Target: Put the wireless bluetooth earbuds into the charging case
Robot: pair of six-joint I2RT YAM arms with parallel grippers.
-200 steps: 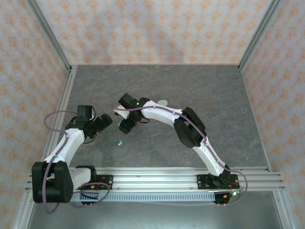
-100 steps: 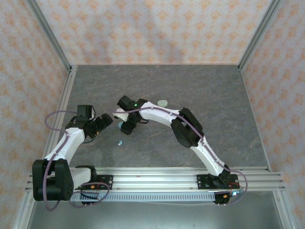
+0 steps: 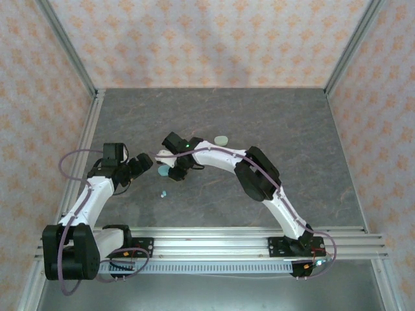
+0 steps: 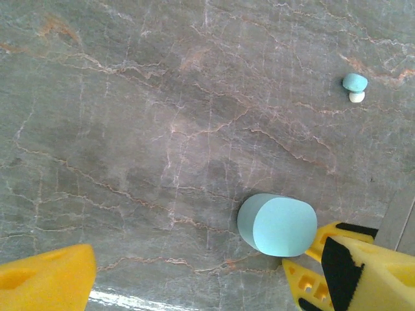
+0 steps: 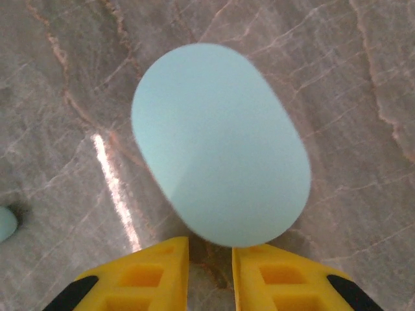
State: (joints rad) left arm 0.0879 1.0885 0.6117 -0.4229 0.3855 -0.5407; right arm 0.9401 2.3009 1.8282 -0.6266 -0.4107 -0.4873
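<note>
A light blue oval charging case (image 3: 163,170) lies closed on the table, between my two grippers. My right gripper (image 3: 175,171) is just to its right. In the right wrist view the case (image 5: 220,142) lies just beyond the yellow fingertips (image 5: 155,272), and my right gripper (image 5: 211,259) has only a narrow gap with nothing in it. My left gripper (image 3: 141,166) stands wide open to the left of the case (image 4: 279,225). One light blue earbud (image 3: 163,194) lies alone, nearer the table's front edge; the left wrist view shows this earbud (image 4: 355,86) at the upper right.
A pale mint oval case (image 3: 221,140) lies further back, right of the right wrist. A small pale rounded bit (image 5: 5,223) shows at the left edge of the right wrist view. Patterned walls enclose the grey marbled table (image 3: 292,129).
My right gripper's jaws have narrowed from wide to nearly together, and the arm has shifted slightly toward the front. The blue case now shows beside it. The left arm has barely moved.
</note>
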